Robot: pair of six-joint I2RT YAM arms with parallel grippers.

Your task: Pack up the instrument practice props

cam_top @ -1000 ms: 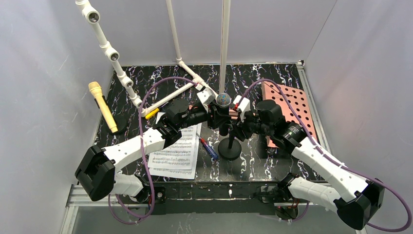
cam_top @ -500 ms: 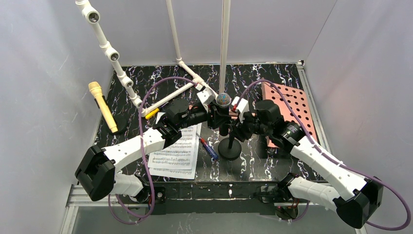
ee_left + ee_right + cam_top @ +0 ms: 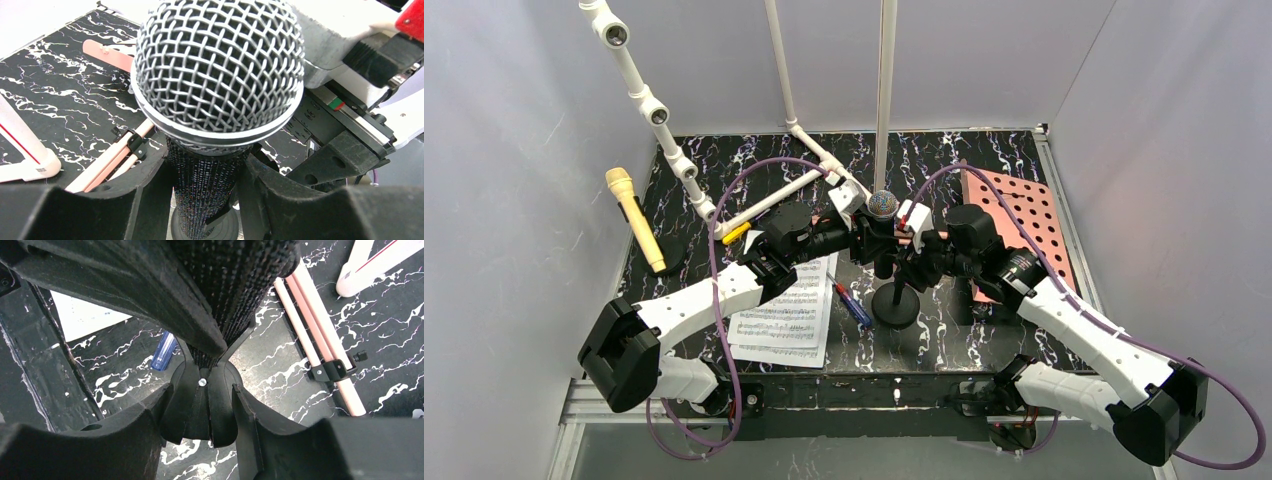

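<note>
The black grey-headed microphone (image 3: 883,206) stands upright in the clip of a black round-based mic pole (image 3: 895,305) at the table's middle. My left gripper (image 3: 867,238) is shut on the microphone's body just under the mesh head (image 3: 218,70), one finger on each side. My right gripper (image 3: 911,262) comes from the right, and its jaws are part open around the pole's black clip (image 3: 202,405) below the microphone. The yellow microphone (image 3: 635,220) leans on a second round base at far left. White sheet-music pages (image 3: 786,310) lie under my left arm. The pink perforated board (image 3: 1024,215) lies flat at right.
The white pipe frame (image 3: 669,140) rises at the back left, with a vertical pipe (image 3: 885,90) behind the microphone. A blue and red screwdriver (image 3: 852,303) lies beside the pages. Copper legs (image 3: 320,340) lie on the black marbled table (image 3: 944,160). Grey walls close in both sides.
My right arm has shifted slightly left. Both grippers and the microphone look unchanged.
</note>
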